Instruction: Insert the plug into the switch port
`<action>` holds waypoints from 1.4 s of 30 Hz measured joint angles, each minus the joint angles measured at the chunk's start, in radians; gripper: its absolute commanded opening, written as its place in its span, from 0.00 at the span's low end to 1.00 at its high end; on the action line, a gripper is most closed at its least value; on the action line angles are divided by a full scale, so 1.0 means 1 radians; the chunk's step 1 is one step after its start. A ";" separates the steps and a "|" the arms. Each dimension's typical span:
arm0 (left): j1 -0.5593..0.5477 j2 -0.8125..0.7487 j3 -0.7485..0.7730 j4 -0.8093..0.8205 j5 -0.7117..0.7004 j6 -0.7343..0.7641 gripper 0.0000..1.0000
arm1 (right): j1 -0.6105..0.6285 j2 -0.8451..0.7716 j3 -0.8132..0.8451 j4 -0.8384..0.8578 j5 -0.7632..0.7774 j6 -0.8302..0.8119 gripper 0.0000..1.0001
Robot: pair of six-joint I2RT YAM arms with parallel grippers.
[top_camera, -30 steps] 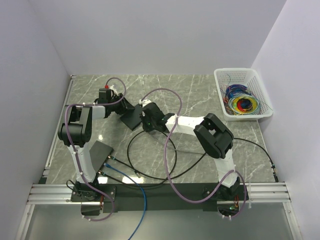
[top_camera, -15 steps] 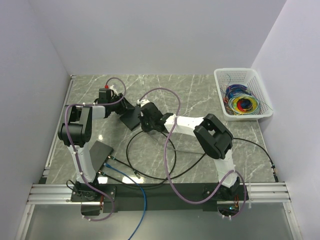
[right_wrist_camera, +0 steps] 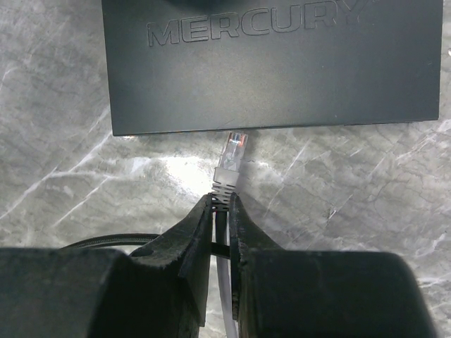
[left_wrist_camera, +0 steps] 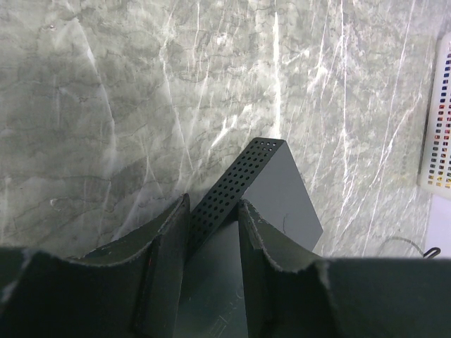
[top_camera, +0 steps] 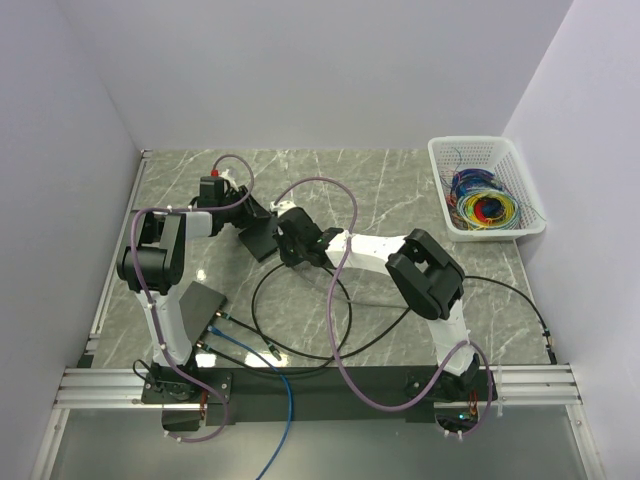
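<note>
A black switch (right_wrist_camera: 271,63), lettered MERCURY on top, is seen lying on a marble table (right_wrist_camera: 56,141). Its far part is cut off by the upper edge of the right wrist view. A clear plug (right_wrist_camera: 232,156) is pinched at its rear by the clenched right gripper (right_wrist_camera: 221,203), with its tip pointed at the switch's near edge. Whether the tip touches that edge cannot be told, and the ports are hidden. The switch's perforated side is clamped by the left gripper (left_wrist_camera: 213,211). From above, both grippers are in view, their fingertips partly masked by their own housings.
</note>
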 measured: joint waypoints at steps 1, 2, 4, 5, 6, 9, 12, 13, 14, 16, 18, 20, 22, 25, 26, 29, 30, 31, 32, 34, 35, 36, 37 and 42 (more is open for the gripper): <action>0.000 0.000 0.000 0.000 -0.001 0.000 0.39 | 0.000 0.000 0.000 0.000 0.003 -0.002 0.00; 0.000 0.000 0.000 0.000 -0.001 0.000 0.39 | 0.001 0.000 0.000 -0.001 0.007 -0.003 0.00; -0.001 0.000 0.000 0.000 -0.001 0.000 0.39 | 0.002 0.000 0.000 -0.003 0.016 -0.005 0.00; -0.001 0.000 0.000 0.000 -0.002 0.000 0.39 | 0.002 0.000 0.000 -0.003 0.019 -0.006 0.00; -0.001 0.000 0.000 0.000 -0.002 0.000 0.39 | 0.001 0.000 0.000 -0.004 0.021 -0.007 0.00; -0.001 0.000 0.000 0.000 -0.002 0.001 0.39 | -0.003 0.000 0.000 -0.005 0.025 -0.011 0.00; -0.001 0.000 0.000 0.000 -0.002 0.001 0.38 | -0.003 0.000 0.001 -0.006 0.027 -0.017 0.00; -0.001 0.000 0.000 0.000 -0.002 0.001 0.38 | -0.003 0.000 0.002 -0.008 0.027 -0.019 0.00; -0.001 0.000 0.000 0.000 -0.002 0.001 0.38 | -0.003 0.000 0.004 -0.010 0.028 -0.021 0.00; -0.001 0.000 0.000 0.000 -0.002 0.001 0.38 | -0.004 0.000 0.005 -0.013 0.031 -0.025 0.00; -0.001 0.000 0.000 0.000 -0.002 0.002 0.38 | -0.004 0.000 0.005 -0.014 0.035 -0.027 0.00; -0.001 0.000 0.000 0.000 -0.002 0.002 0.38 | -0.004 0.000 0.005 -0.014 0.047 -0.029 0.00; -0.001 0.000 0.000 0.000 -0.002 0.001 0.38 | -0.006 0.000 0.005 -0.009 0.051 -0.031 0.00; -0.002 0.000 0.000 0.000 -0.002 0.001 0.38 | -0.006 0.000 0.005 -0.008 0.054 -0.033 0.00; -0.002 0.000 0.000 0.000 -0.002 0.001 0.38 | -0.006 0.000 0.005 -0.008 0.054 -0.033 0.00; -0.002 0.000 0.000 0.000 -0.002 0.001 0.38 | -0.006 0.000 0.005 -0.008 0.054 -0.033 0.00; -0.002 0.000 0.000 0.000 -0.002 0.001 0.38 | -0.006 0.000 0.005 -0.008 0.053 -0.033 0.00; -0.002 0.000 0.000 0.000 -0.002 0.001 0.38 | -0.006 0.000 0.005 -0.008 0.053 -0.033 0.00; -0.002 0.000 0.000 0.000 -0.002 0.002 0.38 | -0.006 0.000 0.005 -0.007 0.053 -0.033 0.00; -0.002 0.000 0.000 0.001 0.000 0.004 0.38 | -0.006 0.000 0.005 -0.006 0.051 -0.033 0.00; -0.002 0.000 0.000 0.002 0.002 0.007 0.38 | -0.006 0.000 0.005 -0.006 0.050 -0.033 0.00; -0.002 0.000 0.000 0.003 0.004 0.011 0.38 | -0.007 0.000 0.005 -0.006 0.050 -0.033 0.00; -0.002 0.000 0.000 0.004 0.007 0.015 0.38 | -0.007 0.001 0.005 -0.005 0.048 -0.033 0.00; -0.002 0.000 0.000 0.014 0.021 0.037 0.36 | -0.008 0.014 0.004 0.013 0.046 -0.043 0.00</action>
